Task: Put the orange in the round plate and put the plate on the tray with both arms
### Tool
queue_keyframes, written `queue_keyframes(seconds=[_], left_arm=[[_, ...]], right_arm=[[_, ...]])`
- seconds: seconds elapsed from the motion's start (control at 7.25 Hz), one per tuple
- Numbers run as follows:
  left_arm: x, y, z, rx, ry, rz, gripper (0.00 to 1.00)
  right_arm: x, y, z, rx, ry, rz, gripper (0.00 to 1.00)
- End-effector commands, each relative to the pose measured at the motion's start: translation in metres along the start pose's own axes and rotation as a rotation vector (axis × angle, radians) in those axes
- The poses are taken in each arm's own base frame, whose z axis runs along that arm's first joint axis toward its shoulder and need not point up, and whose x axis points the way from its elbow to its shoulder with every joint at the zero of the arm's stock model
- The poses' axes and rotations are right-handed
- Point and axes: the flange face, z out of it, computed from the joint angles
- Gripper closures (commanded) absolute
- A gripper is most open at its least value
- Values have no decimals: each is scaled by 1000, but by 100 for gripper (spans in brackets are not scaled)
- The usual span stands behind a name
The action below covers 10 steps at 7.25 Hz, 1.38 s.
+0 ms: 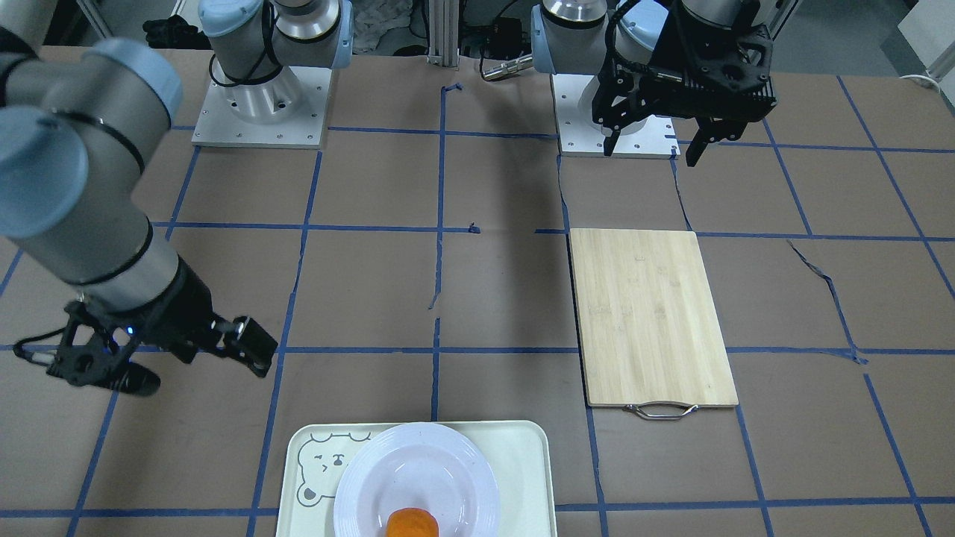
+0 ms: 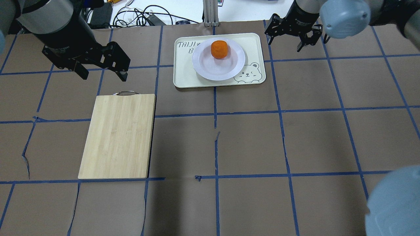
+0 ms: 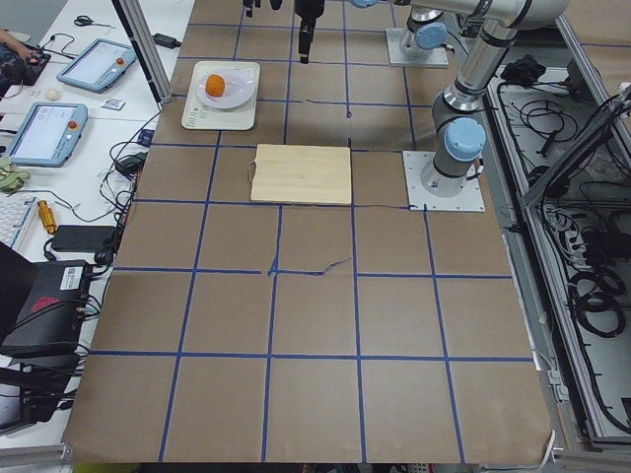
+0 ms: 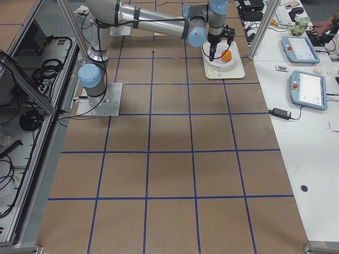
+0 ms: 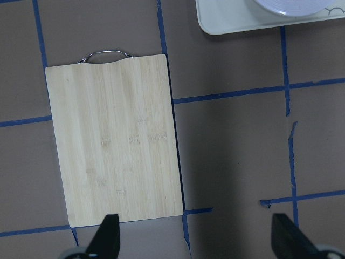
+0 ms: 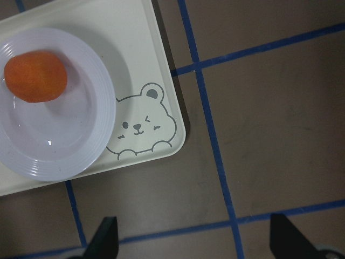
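Looming at the left edge of the front-facing view, the right arm (image 1: 82, 216) is a thick grey-silver tube with light-blue joint caps, ending in black hardware above the worktop (image 2: 249, 144). Its wrist camera shows the right jaws spread wide with nothing between them, hanging over bare brown surface just beside the tray's bear corner. The left arm (image 2: 49, 19) enters at the upper left of the overhead view. The left jaws are also spread and empty, raised over the worktop up and to the left of the handle end of the bamboo cutting board (image 2: 118, 136).

The orange (image 2: 219, 49) is small, round and bright, with faintly dimpled skin. It sits inside the round plate (image 2: 213, 67), off-centre toward the plate's upper rim in the overhead view. The plate is glossy white with a lilac cast, a wide ridged rim and a sunken centre. It rests on the tray (image 2: 185, 77), at the upper centre of that view. The tray is pale mint-cream with rounded corners, and the plate covers part of its printed lettering. A grey bear face fills the tray's lower right corner, just beside the plate's rim.

Brown paper covers the worktop, divided into large squares by blue tape that is torn or lifted in places. Black cables and an aluminium post lie along the top of the overhead view. The side views show white benches with tablet-like pendants along one edge and cable runs behind the arm bases.
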Motion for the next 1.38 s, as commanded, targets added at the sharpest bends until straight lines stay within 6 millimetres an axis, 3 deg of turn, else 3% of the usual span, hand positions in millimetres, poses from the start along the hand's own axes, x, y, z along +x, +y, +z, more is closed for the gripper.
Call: queue_keyframes(seconds=[0.0,0.28,1.24], left_arm=[[0,0,0,0,0,0,0],[0,0,0,1,0,2,0],[0,0,2,-3,0,1,0]], right_arm=[[11,65,-75,-14,80,-273,0],[18,107,-92,1,93,-291,0],[14,104,-92,17,86,-281,0]])
